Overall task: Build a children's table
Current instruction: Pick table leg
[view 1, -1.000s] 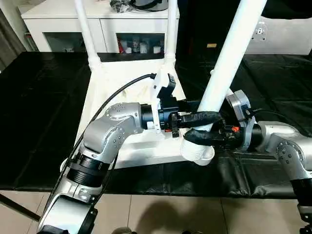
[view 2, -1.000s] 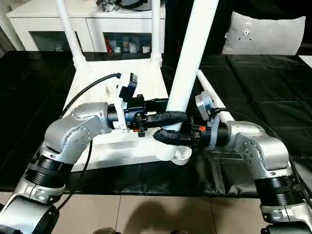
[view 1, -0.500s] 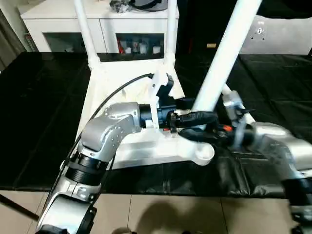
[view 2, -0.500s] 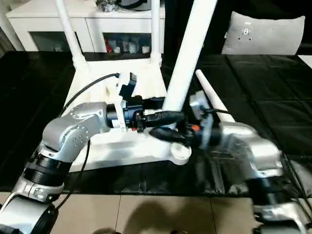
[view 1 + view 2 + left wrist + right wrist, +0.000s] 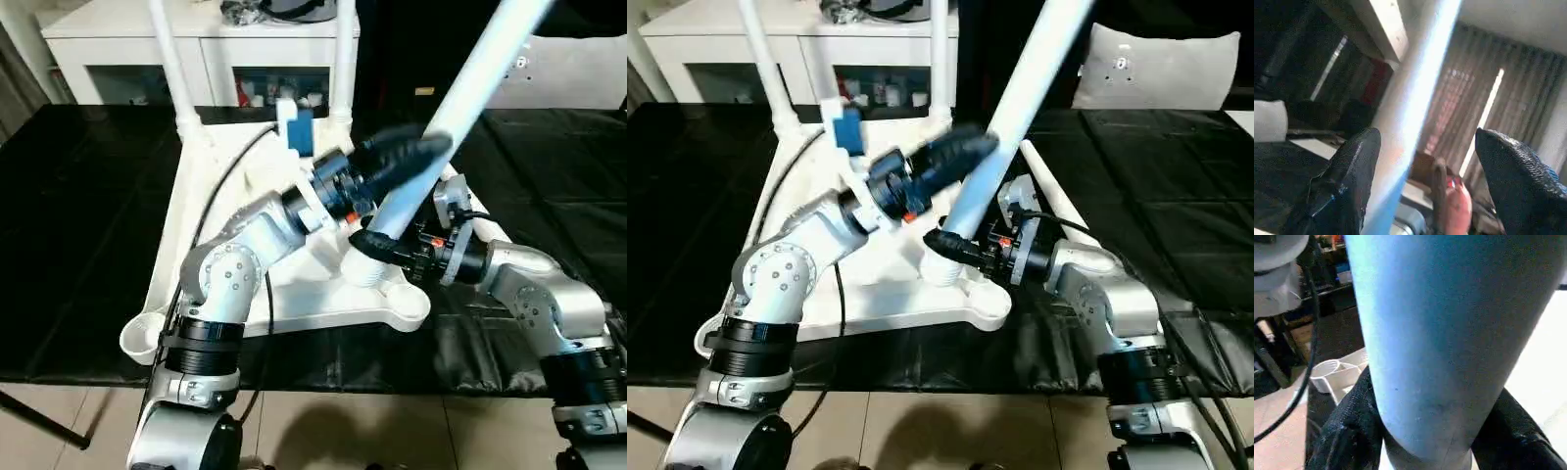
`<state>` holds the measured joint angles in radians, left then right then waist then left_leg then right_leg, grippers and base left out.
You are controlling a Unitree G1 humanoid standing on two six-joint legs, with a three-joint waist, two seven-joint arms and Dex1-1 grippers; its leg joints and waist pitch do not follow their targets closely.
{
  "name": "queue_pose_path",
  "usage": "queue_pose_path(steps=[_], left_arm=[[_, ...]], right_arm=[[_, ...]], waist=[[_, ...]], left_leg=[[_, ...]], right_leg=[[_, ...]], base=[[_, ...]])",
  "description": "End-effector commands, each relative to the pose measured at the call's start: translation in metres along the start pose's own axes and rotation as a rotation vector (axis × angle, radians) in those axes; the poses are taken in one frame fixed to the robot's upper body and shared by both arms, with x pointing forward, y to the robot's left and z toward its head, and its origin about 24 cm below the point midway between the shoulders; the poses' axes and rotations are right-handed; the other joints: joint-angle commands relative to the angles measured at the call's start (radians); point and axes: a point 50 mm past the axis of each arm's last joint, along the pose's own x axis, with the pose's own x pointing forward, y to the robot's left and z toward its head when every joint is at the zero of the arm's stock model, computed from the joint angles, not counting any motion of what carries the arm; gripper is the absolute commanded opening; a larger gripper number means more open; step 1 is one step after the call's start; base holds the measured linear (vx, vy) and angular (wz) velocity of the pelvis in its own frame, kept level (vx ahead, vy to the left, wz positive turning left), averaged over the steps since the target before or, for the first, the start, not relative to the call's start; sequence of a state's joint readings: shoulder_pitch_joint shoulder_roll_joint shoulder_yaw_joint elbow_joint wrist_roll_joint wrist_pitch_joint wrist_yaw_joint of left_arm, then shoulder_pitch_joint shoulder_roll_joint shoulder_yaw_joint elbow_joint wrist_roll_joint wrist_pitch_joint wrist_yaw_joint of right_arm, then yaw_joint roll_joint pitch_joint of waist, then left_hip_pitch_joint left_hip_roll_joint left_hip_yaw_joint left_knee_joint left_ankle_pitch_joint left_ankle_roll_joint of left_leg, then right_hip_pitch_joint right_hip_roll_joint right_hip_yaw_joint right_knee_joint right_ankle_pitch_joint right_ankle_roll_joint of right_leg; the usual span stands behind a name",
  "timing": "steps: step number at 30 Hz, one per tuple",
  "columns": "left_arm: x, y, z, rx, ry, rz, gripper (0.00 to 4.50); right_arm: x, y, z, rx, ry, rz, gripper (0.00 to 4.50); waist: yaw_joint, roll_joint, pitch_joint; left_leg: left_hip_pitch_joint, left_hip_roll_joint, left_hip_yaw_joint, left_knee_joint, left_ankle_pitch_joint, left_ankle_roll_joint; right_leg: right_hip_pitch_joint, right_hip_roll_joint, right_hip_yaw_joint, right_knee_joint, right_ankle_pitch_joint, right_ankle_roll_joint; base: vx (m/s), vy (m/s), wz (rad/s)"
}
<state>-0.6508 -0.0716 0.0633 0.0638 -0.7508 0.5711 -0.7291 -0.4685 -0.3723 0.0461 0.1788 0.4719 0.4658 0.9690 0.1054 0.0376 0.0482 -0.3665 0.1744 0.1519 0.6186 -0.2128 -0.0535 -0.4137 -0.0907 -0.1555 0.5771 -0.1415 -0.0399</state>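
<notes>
A tilted leg [image 5: 460,93] is clamped near its thick end by the right gripper [image 5: 1415,431]; the left gripper [image 5: 1420,166] is seen spread around it, untouching, above the table top [image 5: 294,294].

Black cloth [image 5: 78,225] covers work surface, wrinkled, reaching front edge. Beige tiled floor [image 5: 392,431] below front edge. White cabinet [image 5: 118,49] at far side, glass doors, small items on shelf inside [image 5: 279,93], too small to identify. Dark bundle [image 5: 245,10] on cabinet top, possibly cables. White cushion-like panel [image 5: 1156,64] far right, round fitting on it. Brown curtains [image 5: 1484,93] in left wrist view.
</notes>
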Motion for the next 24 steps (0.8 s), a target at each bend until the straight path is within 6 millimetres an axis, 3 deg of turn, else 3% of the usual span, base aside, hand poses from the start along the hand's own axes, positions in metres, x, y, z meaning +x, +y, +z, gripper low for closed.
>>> queue_pose_path(steps=[1, 2, 5, 8, 10, 12, 15, 16, 18, 21, 24], left_arm=[[0.000, 0.009, 0.011, 0.028, -0.046, 0.110, 3.48], [-0.002, 0.024, 0.011, 0.060, -0.018, 0.257, 3.48], [-0.005, 0.041, 0.010, 0.118, 0.035, 0.410, 3.48], [-0.008, 0.050, 0.002, 0.300, 0.200, 0.474, 3.48], [-0.004, 0.044, -0.001, 0.335, 0.230, 0.433, 3.48], [0.002, 0.035, -0.005, 0.348, 0.252, 0.363, 3.48], [0.007, 0.024, -0.011, 0.359, 0.274, 0.276, 3.48], [0.010, 0.015, -0.014, 0.357, 0.267, 0.213, 3.48], [0.009, 0.014, -0.014, 0.354, 0.249, 0.217, 3.48], [-0.006, 0.031, -0.008, 0.402, 0.252, 0.352, 3.48], [-0.024, 0.040, -0.009, 0.451, 0.313, 0.405, 3.48]], right_arm=[[0.001, -0.002, 0.006, -0.035, -0.026, -0.039, 1.90], [0.002, -0.002, 0.006, -0.055, -0.020, -0.062, 1.90], [0.004, -0.001, 0.004, -0.083, 0.001, -0.074, 1.90], [0.007, 0.001, -0.001, -0.127, 0.036, -0.092, 1.90], [0.008, 0.001, -0.003, -0.140, 0.044, -0.107, 1.90], [0.009, 0.000, -0.004, -0.143, 0.045, -0.121, 1.89], [0.009, -0.004, -0.005, -0.130, 0.064, -0.164, 1.89], [0.006, -0.010, -0.003, -0.112, 0.060, -0.224, 1.89], [0.004, -0.013, 0.002, -0.099, 0.029, -0.254, 1.89], [-0.006, -0.018, 0.004, -0.085, 0.024, -0.327, 1.89], [-0.013, -0.020, 0.001, -0.086, -0.008, -0.395, 1.89]], waist=[[-0.002, -0.023, -0.076], [-0.005, -0.024, -0.076], [-0.008, -0.021, -0.076], [-0.012, -0.019, -0.079], [-0.013, -0.019, -0.082], [-0.011, -0.018, -0.084], [-0.011, -0.021, -0.080], [-0.011, -0.027, -0.080], [-0.015, -0.024, -0.075], [-0.018, -0.031, -0.074], [-0.022, -0.030, -0.073]], left_leg=[[-0.007, 0.041, -0.004, -0.060, -0.057, 0.088], [-0.007, 0.039, -0.004, -0.060, -0.060, 0.085], [-0.005, 0.036, -0.006, -0.060, -0.062, 0.083], [-0.007, 0.035, -0.010, -0.061, -0.053, 0.084], [-0.009, 0.040, -0.013, -0.061, -0.039, 0.083], [-0.010, 0.048, -0.014, -0.059, -0.014, 0.095], [-0.011, 0.049, -0.011, -0.060, -0.026, 0.106], [-0.008, 0.048, -0.009, -0.061, -0.034, 0.104], [-0.008, 0.045, -0.006, -0.062, -0.060, 0.093], [-0.006, 0.041, -0.005, -0.063, -0.075, 0.082], [-0.006, 0.038, -0.006, -0.064, -0.083, 0.074]], right_leg=[[0.075, -0.060, 0.051, -0.087, -0.405, -0.026], [0.075, -0.057, 0.049, -0.088, -0.405, -0.017], [0.075, -0.054, 0.048, -0.090, -0.408, 0.014], [0.075, -0.057, 0.048, -0.088, -0.392, 0.038], [0.079, -0.061, 0.050, -0.081, -0.366, 0.019], [0.077, -0.068, 0.056, -0.070, -0.305, -0.042], [0.078, -0.070, 0.058, -0.069, -0.303, -0.082], [0.077, -0.070, 0.058, -0.071, -0.318, -0.080], [0.076, -0.069, 0.057, -0.080, -0.375, -0.066], [0.075, -0.065, 0.055, -0.087, -0.421, -0.028], [0.074, -0.064, 0.052, -0.090, -0.442, 0.002]], base=[[0.000, 0.000, 0.00], [0.000, 0.000, 0.00], [0.000, 0.000, 0.00], [0.000, 0.000, 0.00], [0.000, 0.000, 0.00], [0.000, 0.000, 0.00], [0.000, 0.000, 0.00], [0.000, 0.000, 0.00], [0.000, 0.000, 0.00], [0.000, 0.000, 0.00], [0.000, 0.000, 0.00]])
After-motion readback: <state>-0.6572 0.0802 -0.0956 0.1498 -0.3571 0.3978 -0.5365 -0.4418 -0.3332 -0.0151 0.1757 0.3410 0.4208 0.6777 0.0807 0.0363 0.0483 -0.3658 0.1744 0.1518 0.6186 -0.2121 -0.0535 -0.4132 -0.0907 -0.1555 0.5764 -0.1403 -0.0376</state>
